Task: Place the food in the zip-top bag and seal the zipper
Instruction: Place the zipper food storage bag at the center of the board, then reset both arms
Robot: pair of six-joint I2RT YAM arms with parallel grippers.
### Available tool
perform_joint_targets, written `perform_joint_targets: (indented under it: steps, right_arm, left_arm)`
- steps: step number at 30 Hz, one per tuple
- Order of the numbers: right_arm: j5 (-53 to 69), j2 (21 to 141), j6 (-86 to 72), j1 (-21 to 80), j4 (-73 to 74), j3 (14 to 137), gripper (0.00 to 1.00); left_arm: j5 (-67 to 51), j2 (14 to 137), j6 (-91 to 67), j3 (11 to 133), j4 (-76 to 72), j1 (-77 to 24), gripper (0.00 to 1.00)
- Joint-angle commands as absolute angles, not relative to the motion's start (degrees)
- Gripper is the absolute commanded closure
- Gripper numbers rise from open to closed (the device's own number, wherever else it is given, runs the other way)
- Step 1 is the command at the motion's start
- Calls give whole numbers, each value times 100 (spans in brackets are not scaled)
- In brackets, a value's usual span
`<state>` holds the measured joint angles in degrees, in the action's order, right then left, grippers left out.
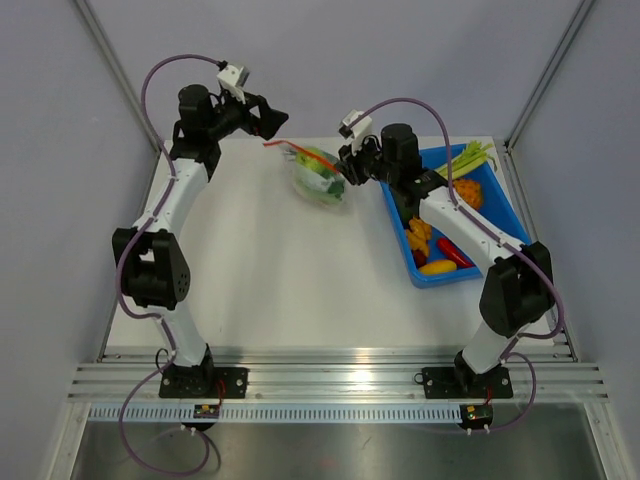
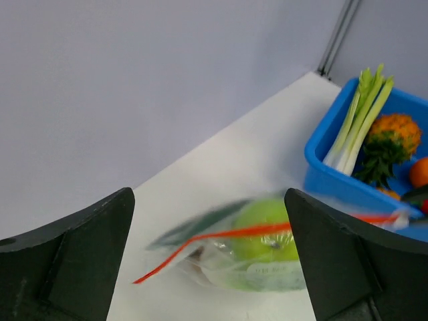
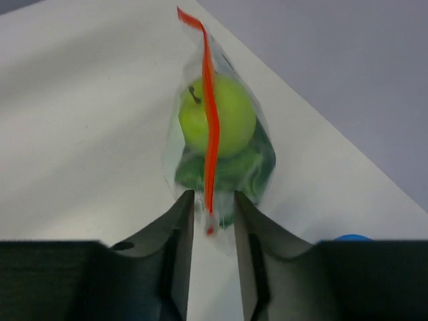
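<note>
Two robot arms reach over a white table (image 1: 250,285), seen from above and from each wrist. Near the far edge, in the air above the table, is the clear zip-top bag (image 1: 318,180), between the two grippers. It holds a green apple (image 3: 224,117) on top of something dark green (which cannot be made out). The orange-red zipper (image 3: 208,100) runs along the bag's mouth. The left gripper (image 1: 272,120) hovers just to the left of the bag with its fingers spread wide, holding nothing. The right gripper (image 3: 214,204) sits at the bag's right end, its fingers only slightly parted. The end of the zipper lies in the narrow gap between them, not visibly pinched. To the right, a blue bin (image 1: 447,279) holds green onions (image 2: 358,120) and orange, red and yellow pieces.
</note>
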<state>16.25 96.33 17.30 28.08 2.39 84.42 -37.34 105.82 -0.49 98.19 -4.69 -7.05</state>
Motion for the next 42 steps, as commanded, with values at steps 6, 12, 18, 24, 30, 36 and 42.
perform_joint_targets:
  steps: [6,12,18,24,30,36,42]
  right_arm:
    - [1961,9133,1477,3085,308,7692,15]
    - [503,8561,986,3094,902,7881,1]
    - [-1588,8833,-208,3085,2563,8980,0]
    - [-2944,8702,-1142,3085,3278,8870,0]
    - [-3410,8052,-1458,3094,3418,7991,0]
    - [-3621,7445,-1749,3094,3700,7270,0]
    - [-3577,6979,-2003,3085,3648,6716,0]
  left_arm:
    - [-3208,9590,-1143,8939,-1662,-316,1]
    - [-2560,8562,-1318,8456,-862,-343,1]
    - [-1235,7604,-1257,7736,271,-658,1]
    - [-72,6603,-1404,6461,668,-1274,1]
    - [289,5881,-2118,5364,1106,-1476,1]
    - [826,4870,-2162,4457,1433,-1582,1]
    - [1380,4245,-2039,4043,1573,-1582,1]
